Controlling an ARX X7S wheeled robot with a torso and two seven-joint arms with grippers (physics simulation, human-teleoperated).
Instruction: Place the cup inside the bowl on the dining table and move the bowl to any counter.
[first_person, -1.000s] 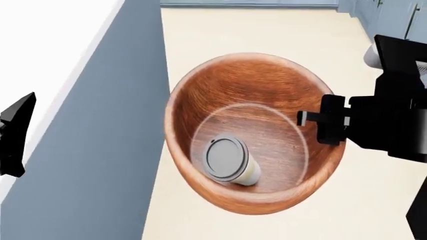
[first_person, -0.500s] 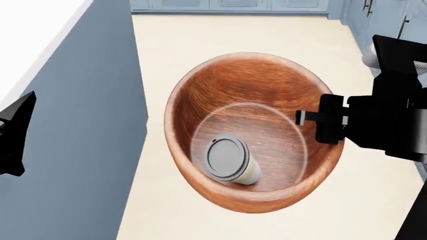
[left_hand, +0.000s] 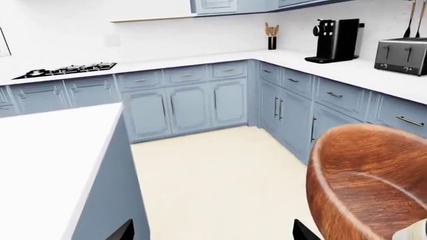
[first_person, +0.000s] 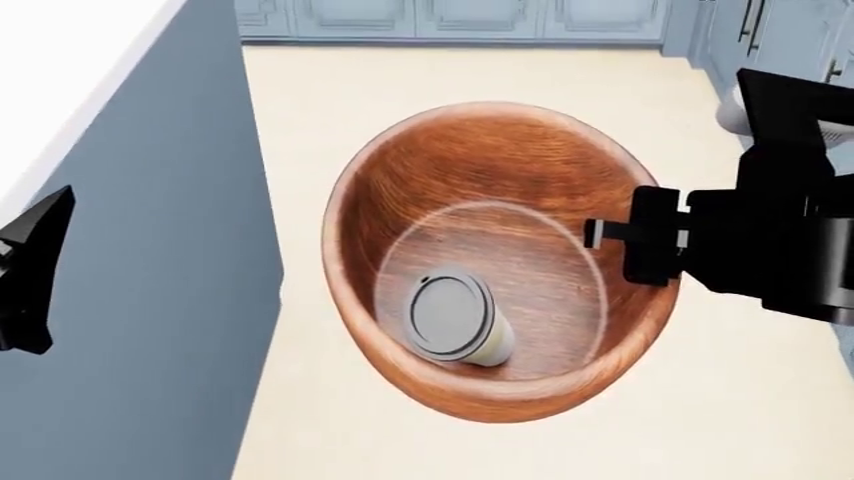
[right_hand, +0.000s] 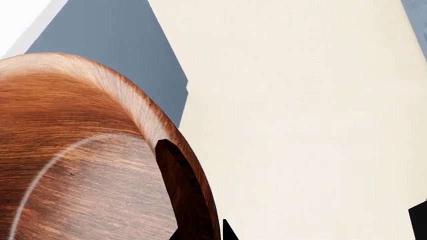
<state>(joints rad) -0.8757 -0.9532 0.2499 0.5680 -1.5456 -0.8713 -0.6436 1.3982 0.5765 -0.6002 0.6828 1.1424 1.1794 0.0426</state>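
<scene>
Item one: the wooden bowl (first_person: 501, 200). You are carrying it in mid-air over the cream floor (first_person: 441, 70), and your right claw (first_person: 621, 240) is pinching its rim, one finger (right_hand: 175, 187) lying against the inner wall and the other outside.

Item two: the lidded takeaway cup (first_person: 457, 322). It is standing upright on the bowl's flat bottom, its dark-grey lid facing up toward your head camera.

Item three: your left claw (left_hand: 210, 232). It is hanging apart from the bowl with nothing between its two finger tips, which are standing spread wide in the wrist view; the bowl's rim is showing just beside it there.

Item four: the white-topped island bench (left_hand: 47, 160) with blue-grey sides, running along your left.

Item five: the white kitchen bench (left_hand: 200, 59) over blue cabinets, wrapping the far wall and the corner. It is carrying a gas hob (left_hand: 67, 69), a utensil holder (left_hand: 271, 37), a black coffee machine (left_hand: 335, 40) and a toaster (left_hand: 401, 55).
</scene>
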